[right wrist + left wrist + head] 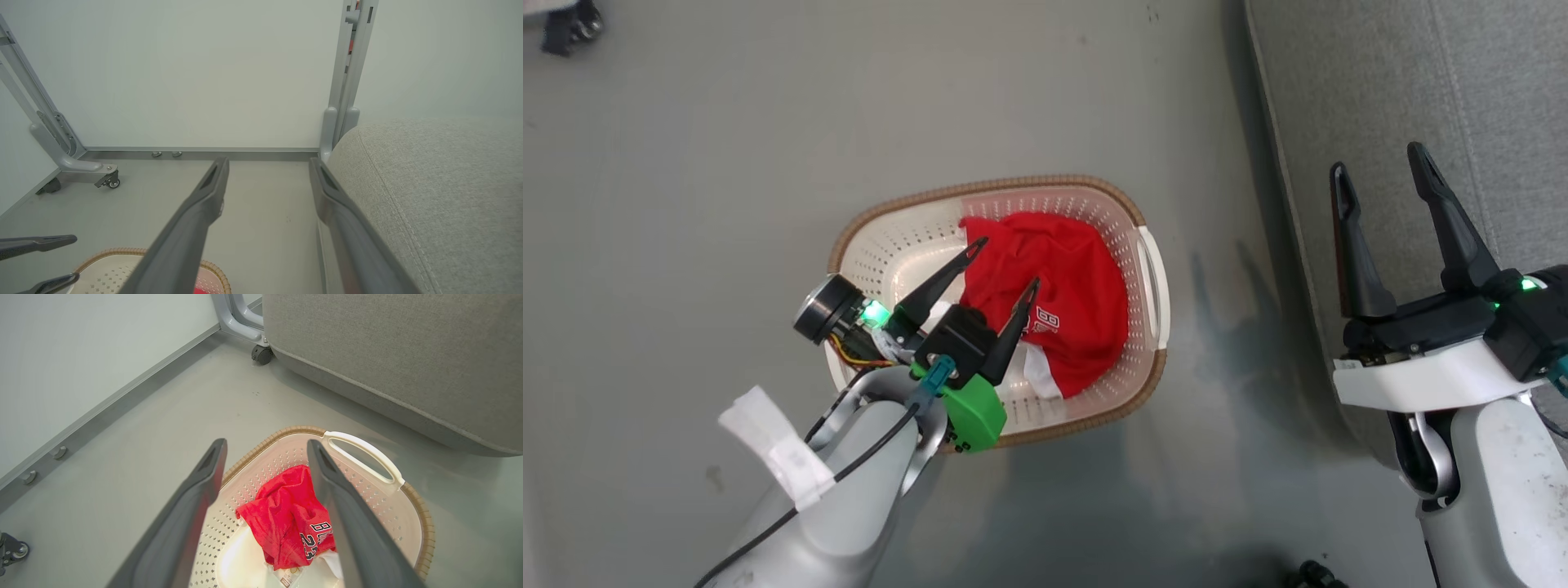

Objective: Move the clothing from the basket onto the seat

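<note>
Grey floor [686,163] spreads wide to the left of the basket [1045,181], which stands on it. Over the basket's left half hangs the left tool [1009,261], its two dark fingers spread apart and holding nothing, tips aimed down and rightward at the clothing [1078,278]. That red heap lies crumpled against the basket's right wall, white trim showing at its near edge. Whether one garment or several make it up, I can't quite tell from here.

The step in hand looks like the reach for a grasp. To do it well, I'd say the fingers should straddle the raised fold at the heap's middle, sink into the cloth rather than skim it, and close short of the perforated wall, so the basket doesn't come up too.

Right of the basket lies the seat [1421,82], with no red cloth on the part I can see. Over its near edge hovers the right tool [1378,162], fingers likewise parted and empty.
</note>
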Motion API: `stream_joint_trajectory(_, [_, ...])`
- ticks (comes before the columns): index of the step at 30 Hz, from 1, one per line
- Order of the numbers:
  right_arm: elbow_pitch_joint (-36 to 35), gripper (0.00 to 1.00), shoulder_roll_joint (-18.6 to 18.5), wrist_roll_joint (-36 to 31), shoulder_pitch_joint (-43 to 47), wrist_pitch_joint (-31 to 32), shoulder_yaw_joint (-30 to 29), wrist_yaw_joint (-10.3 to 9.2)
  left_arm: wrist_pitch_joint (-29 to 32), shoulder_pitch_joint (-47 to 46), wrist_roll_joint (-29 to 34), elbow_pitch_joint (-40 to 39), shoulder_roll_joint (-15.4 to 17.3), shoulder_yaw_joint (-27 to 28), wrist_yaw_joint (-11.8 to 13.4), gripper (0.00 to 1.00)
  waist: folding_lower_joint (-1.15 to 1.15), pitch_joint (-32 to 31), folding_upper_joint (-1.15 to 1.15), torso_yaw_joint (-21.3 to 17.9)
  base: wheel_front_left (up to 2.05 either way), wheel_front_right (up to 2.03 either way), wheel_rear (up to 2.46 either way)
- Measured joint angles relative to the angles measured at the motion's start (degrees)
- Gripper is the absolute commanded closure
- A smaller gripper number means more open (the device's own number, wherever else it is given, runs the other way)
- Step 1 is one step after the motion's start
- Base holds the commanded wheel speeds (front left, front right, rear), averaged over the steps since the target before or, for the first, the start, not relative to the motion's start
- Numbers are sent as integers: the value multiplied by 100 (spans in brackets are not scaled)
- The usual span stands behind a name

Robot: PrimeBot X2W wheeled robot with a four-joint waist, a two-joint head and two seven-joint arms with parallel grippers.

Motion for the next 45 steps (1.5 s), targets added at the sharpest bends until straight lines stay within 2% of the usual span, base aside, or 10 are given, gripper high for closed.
stream_joint_trajectory(3, [-55,0,44,-9,-128,0,57,0,1,-476,-341,755,57,-810,-14,0,0,374,0,-82,0,0,0])
stream_joint_trajectory(8, [-123,0,154,-32,-263,0,204,0,2,-1269,-918,1922,186,-1833,-21,0,0,948,0,-275,0,0,0])
stream_joint_trajectory(12, [-185,0,211,-29,-348,0,314,0,18,-1756,-1282,2554,141,-2430,-21,0,1,1338,0,-470,0,0,0])
stream_joint_trajectory(18, [-319,0,280,0,-498,0,487,0,18,-2245,-1782,3058,152,-3028,-21,0,0,1813,0,-815,0,0,0])
stream_joint_trajectory(25, [-478,0,302,-12,-681,0,766,0,70,-2820,-1946,3772,311,-3115,-16,0,0,2293,0,-1140,0,0,0])
stream_joint_trajectory(35, [-737,0,311,-93,-805,0,906,0,297,-3109,-2019,4075,202,-3226,-14,0,0,2866,0,-1357,0,0,0])
stream_joint_trajectory(42, [-837,0,304,-102,-805,0,994,0,320,-3205,-1929,4143,180,-3352,303,0,0,3018,0,-1364,0,0,0])
stream_joint_trajectory(43, [-845,0,303,-102,-803,0,1004,0,323,-3206,-1929,4152,181,-3368,308,15,0,3022,0,-1368,0,0,0])
stream_joint_trajectory(44, [-851,0,301,-101,-800,0,1010,0,325,-3206,-1929,4159,183,-3378,309,60,0,3023,0,-1370,0,0,0])
stream_joint_trajectory(45, [-860,0,292,-101,-795,0,1015,0,331,-3205,-1937,4164,186,-3362,310,100,0,3022,0,-1374,0,0,0])
